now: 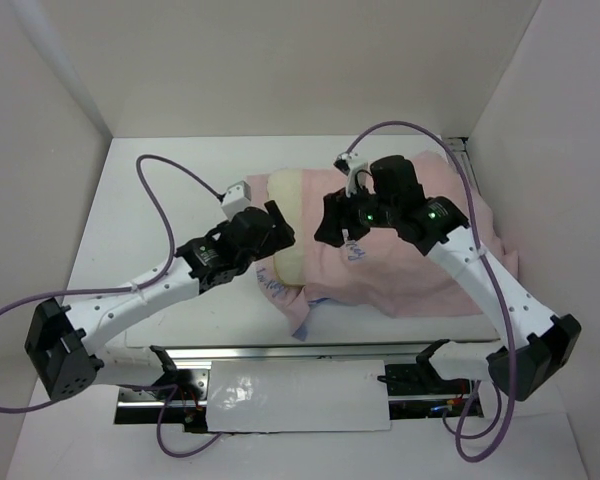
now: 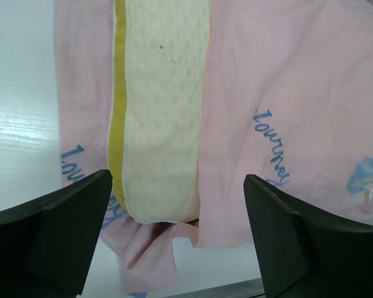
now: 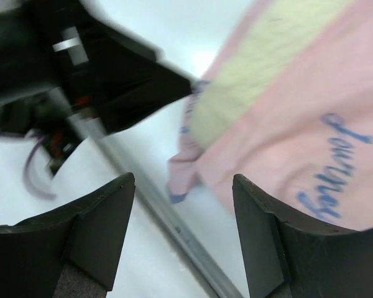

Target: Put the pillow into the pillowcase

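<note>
The pink pillowcase (image 1: pixel 410 250) lies printed side up at the table's centre right, with blue script on it. The cream-yellow pillow (image 1: pixel 298 225) sticks out of its left end, partly covered by pink fabric. My left gripper (image 1: pixel 278 228) is open and empty over the pillow's exposed left end. In the left wrist view the pillow (image 2: pixel 165 112) runs between pink layers of the pillowcase (image 2: pixel 292 93), and the left gripper (image 2: pixel 177 242) is above its near corner. My right gripper (image 1: pixel 332 228) is open and empty above the pillowcase's opening. The right wrist view shows the right gripper (image 3: pixel 183 236), the pillowcase (image 3: pixel 298 143) and the pillow (image 3: pixel 261 68).
White walls (image 1: pixel 40 170) close the table in on three sides. A metal rail (image 1: pixel 300 352) runs along the near edge, also in the right wrist view (image 3: pixel 174 223). Purple cables (image 1: pixel 165 215) loop over both arms. The left arm (image 3: pixel 81 68) shows close in the right wrist view.
</note>
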Controlling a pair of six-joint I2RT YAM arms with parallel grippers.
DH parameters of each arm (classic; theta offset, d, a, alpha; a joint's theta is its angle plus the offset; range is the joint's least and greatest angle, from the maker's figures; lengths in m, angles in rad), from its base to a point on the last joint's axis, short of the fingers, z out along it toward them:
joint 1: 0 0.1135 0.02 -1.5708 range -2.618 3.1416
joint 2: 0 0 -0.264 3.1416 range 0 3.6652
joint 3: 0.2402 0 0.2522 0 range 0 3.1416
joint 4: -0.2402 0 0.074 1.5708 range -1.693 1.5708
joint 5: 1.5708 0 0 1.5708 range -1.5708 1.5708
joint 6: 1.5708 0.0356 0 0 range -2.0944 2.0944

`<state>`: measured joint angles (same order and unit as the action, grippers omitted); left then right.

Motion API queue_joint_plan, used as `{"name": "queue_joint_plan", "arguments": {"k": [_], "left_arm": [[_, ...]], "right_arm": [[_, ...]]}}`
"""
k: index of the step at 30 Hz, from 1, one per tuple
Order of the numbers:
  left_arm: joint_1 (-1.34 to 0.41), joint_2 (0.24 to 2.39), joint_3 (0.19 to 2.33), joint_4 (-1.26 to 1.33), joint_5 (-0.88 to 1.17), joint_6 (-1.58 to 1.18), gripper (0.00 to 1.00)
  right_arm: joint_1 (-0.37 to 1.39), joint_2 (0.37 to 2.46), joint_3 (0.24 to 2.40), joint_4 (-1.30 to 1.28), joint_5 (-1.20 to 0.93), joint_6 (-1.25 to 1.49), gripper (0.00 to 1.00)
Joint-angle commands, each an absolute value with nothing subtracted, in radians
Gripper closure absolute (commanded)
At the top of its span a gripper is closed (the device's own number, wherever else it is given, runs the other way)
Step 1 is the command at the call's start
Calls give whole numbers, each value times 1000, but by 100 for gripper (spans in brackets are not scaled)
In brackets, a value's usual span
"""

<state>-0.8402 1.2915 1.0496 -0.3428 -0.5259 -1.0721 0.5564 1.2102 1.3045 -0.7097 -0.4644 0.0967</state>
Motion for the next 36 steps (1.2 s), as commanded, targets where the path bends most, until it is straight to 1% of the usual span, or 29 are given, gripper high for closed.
{"name": "queue_joint_plan", "arguments": {"k": [1,3,5,6,7,9,10,11,12,13,14,16,17,19,22,25,26,27,29,30,31,32,34,36], "left_arm": [[-786,1266,1051,-370,-500,-1020,0],[-753,1275,1062,-370,-453,-1011,0],[-691,1304,1095,-357,-410,-992,0],[-664,1324,1110,-357,-358,-970,0],[-617,1377,1127,-347,-335,-960,0],[-574,1443,1185,-347,-272,-924,0],[-555,1475,1202,-322,-253,-914,0],[-516,1544,1218,-308,-227,-904,0],[-496,1578,1257,-296,-156,-882,0],[-456,1610,1275,-260,-115,-870,3],[-440,1671,1285,-236,-85,-870,5],[-416,1724,1304,-171,-8,-861,8],[-394,1750,1304,-120,21,-861,8],[-382,1805,1318,-62,90,-851,9],[-382,1842,1339,1,101,-832,12],[-393,1876,1339,31,101,-819,12],[-393,1888,1351,31,110,-819,12],[-393,1916,1368,31,110,-819,17],[-403,1943,1397,17,86,-810,32],[-414,1957,1397,17,86,-810,43],[-414,1980,1413,8,86,-810,56],[-414,1991,1429,8,98,-810,78],[-423,2012,1445,-3,109,-810,100],[-423,2022,1457,6,129,-799,100]], "right_arm": [[545,1317,1396,-635,-155,178,29],[545,1379,1454,-621,-57,178,29],[545,1485,1495,-592,-29,167,29],[545,1526,1556,-583,10,167,29],[545,1616,1590,-583,23,154,29],[545,1710,1662,-583,58,141,29],[554,1756,1748,-583,116,130,32],[554,1851,1791,-592,139,121,34],[554,1896,1834,-592,167,112,34],[554,1939,1914,-606,188,100,40],[554,2016,1951,-623,204,86,42],[554,2089,2024,-649,216,77,42],[554,2149,2086,-664,216,68,42],[554,2195,2132,-664,232,67,42],[554,2238,2157,-664,256,57,42],[545,2263,2145,-664,308,77,50],[545,2263,2145,-664,352,86,59],[545,2263,2132,-664,370,86,63],[535,2263,2117,-664,412,95,76],[535,2263,2105,-664,422,95,91],[535,2254,2105,-654,432,95,100],[535,2253,2105,-653,433,104,100],[535,2244,2105,-644,433,95,100],[546,2233,2114,-632,390,81,100]]}}
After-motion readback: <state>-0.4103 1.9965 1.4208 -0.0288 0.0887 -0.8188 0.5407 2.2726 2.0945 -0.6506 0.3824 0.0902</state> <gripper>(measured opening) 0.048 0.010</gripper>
